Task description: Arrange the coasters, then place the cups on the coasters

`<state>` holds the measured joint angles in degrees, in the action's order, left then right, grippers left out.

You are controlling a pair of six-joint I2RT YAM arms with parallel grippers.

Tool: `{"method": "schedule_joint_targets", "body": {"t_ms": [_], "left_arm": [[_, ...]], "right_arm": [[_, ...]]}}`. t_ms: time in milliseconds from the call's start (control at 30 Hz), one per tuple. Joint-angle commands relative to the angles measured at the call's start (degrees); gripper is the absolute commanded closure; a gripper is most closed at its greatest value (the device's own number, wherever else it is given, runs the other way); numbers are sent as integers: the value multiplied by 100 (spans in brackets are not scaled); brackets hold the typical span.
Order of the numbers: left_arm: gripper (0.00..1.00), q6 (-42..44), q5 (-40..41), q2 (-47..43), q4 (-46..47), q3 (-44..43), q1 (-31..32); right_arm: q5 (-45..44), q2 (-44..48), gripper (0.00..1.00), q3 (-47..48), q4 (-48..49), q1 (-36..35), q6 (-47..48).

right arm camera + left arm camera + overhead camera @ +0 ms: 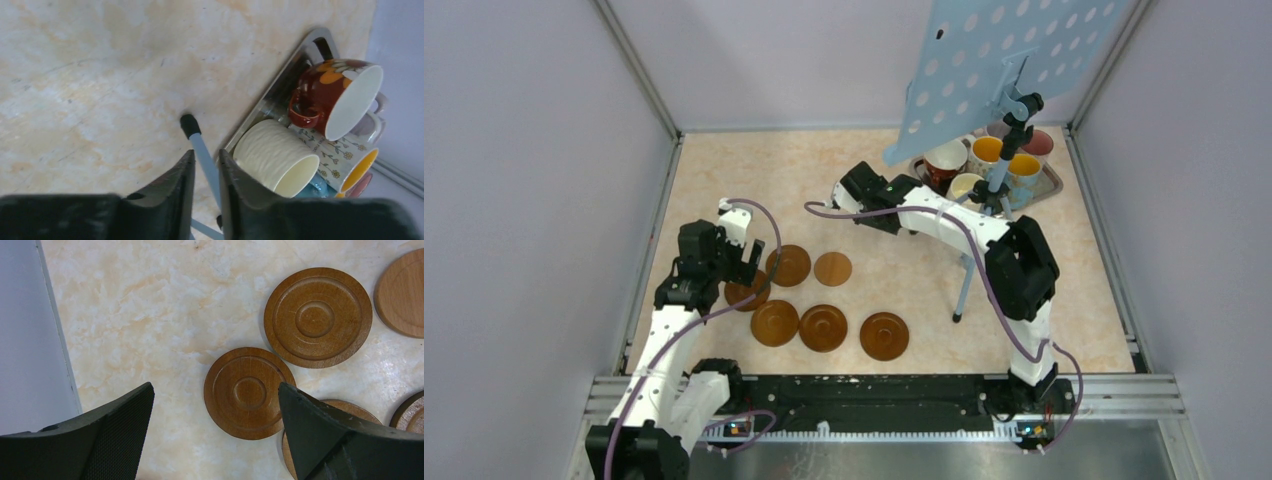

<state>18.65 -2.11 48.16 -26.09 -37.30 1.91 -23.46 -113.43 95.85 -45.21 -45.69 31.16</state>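
Hovering over a coaster (pixel 249 392), the left gripper (pixel 215 390) is spread (the right gripper (pixel 206 157) nearly pressed together).

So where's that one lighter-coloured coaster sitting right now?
In the overhead view the lighter coaster lies flat, left of centre. It is at the right end of the farther row, just right of a dark coaster.

Stand leg (pixel 202 155) just beside tray (pixel 295 62) of cups (pixel 272 157)

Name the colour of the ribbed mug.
The ribbed mug is cream; the right wrist view shows it best.
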Motion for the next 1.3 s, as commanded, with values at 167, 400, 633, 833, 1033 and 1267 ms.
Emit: {"method": "schedule_joint_targets", "body": {"t_ms": [167, 400, 633, 833, 1033, 1267], "left_arm": [[1, -119, -115, 1, 239, -104, -33], [1, -108, -81, -62, 282, -78, -33], [1, -99, -88, -53, 275, -84, -29], [1, -102, -90, -55, 267, -87, -33], [1, -99, -73, -61, 262, -85, -32], [1, -65, 25, -42, 305, -49, -33]], "right_arm": [[-1021, -2, 95, -432, 1454, -3, 410], [-1173, -93, 97, -764, 1576, 29, 562], [-1207, 18, 98, -1261, 1691, 101, 638], [-1213, 146, 98, -1610, 1777, 164, 681], [-1288, 244, 100, -1622, 1936, 251, 705], [-1316, 65, 100, -1404, 1898, 320, 750]]}}
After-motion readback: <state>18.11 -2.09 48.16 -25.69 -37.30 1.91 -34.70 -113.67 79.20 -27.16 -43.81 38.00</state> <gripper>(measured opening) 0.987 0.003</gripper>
